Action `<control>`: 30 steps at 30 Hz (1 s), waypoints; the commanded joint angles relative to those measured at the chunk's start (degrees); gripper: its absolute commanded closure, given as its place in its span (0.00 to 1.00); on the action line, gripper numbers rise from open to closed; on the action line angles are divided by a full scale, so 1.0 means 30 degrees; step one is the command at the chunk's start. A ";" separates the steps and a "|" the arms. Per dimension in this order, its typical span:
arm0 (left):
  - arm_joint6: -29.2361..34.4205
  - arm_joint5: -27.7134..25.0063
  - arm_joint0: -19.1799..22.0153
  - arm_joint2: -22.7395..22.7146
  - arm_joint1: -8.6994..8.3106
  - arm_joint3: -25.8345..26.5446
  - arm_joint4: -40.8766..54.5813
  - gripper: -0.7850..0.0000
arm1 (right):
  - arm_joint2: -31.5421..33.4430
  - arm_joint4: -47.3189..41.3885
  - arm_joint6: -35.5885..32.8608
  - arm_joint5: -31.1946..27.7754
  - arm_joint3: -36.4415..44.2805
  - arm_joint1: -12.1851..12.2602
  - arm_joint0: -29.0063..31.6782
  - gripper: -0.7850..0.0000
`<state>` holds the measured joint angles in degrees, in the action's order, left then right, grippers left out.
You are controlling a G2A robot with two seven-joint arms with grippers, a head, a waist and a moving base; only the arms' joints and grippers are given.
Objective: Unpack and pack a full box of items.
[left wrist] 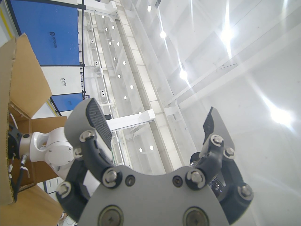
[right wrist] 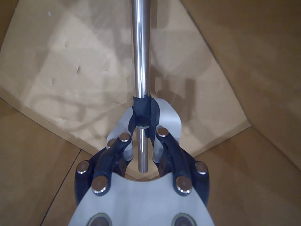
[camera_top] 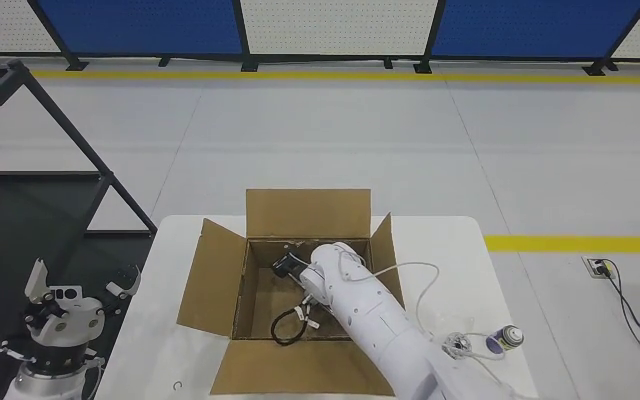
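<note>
An open cardboard box (camera_top: 305,212) stands on the white table (camera_top: 450,240), all its flaps folded outward. My right arm (camera_top: 345,295) reaches down into it from the near right. Inside, my right gripper (right wrist: 142,116) is shut on a shiny metal rod (right wrist: 140,48), which runs straight out past the fingertips above the box floor (right wrist: 70,71). The far end of the rod is out of frame. My left gripper (left wrist: 152,116) is off the table's left side (camera_top: 80,285), pointing up at the ceiling, open with nothing between its ribbed pads (left wrist: 96,116).
A small can with a purple band (camera_top: 505,338) stands near the table's right front, next to a small whitish item (camera_top: 460,346). A black metal rack (camera_top: 60,150) stands left of the table. The box flap (left wrist: 23,76) rises close beside my left gripper.
</note>
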<state>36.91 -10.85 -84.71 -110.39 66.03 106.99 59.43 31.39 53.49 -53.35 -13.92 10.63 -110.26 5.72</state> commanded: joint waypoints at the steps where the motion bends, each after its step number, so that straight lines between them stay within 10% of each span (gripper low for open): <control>1: 0.0000 0.0000 0.0000 0.0000 0.0000 0.0000 0.0000 0.00 | 0.0041 0.0033 0.0034 -0.0223 0.0061 0.0028 -0.0147 1.00; 13: 0.0000 0.0000 0.0000 0.0000 0.0000 0.0000 0.0000 0.00 | 0.0423 0.0082 -0.0148 -0.3162 0.0515 0.0572 -0.0769 1.00; 30: 0.0000 0.0000 0.0000 0.0000 0.0000 0.0000 0.0000 0.00 | 0.1493 0.1264 -0.1013 -0.2249 0.5144 0.2628 0.0509 1.00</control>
<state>36.91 -10.85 -84.71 -110.39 66.03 106.99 59.43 35.51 56.87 -55.57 -21.18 23.95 -103.01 6.53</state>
